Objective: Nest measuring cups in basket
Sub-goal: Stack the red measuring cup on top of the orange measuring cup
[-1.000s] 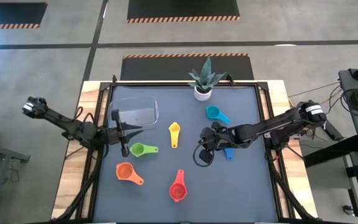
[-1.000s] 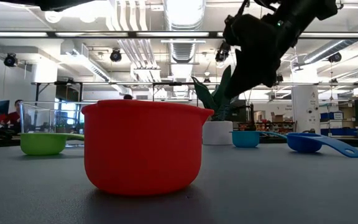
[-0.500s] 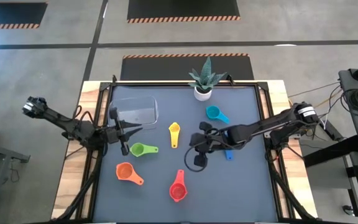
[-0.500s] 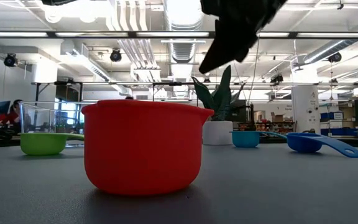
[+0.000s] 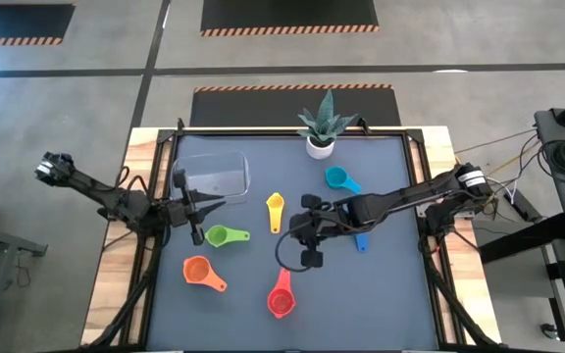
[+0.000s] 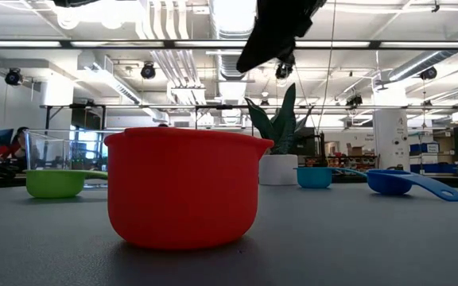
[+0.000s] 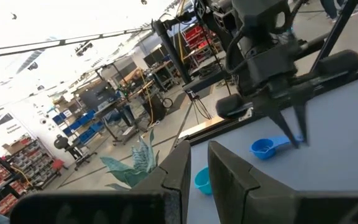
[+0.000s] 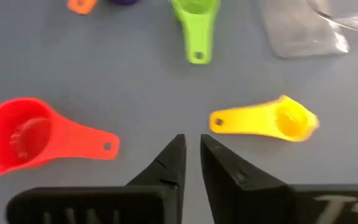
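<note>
Showing as smooth, glossy plastic: red measuring cup [image 6: 183,187], green measuring cup [image 8: 194,18], yellow measuring cup [image 8: 269,120], blue measuring cup [image 6: 410,183] and teal measuring cup [image 5: 338,178]. Looking clear and shiny, transparent plastic: basket [image 5: 214,176]. Lying matt, dark grey and finely textured: table mat [image 5: 381,284]. Edging it in pale bare wood: table [image 5: 109,284]. Appearing matt black and hard: right gripper [image 8: 190,160] fingers

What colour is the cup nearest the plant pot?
Teal, right beside the plant pot; the high view shows it best.
</note>
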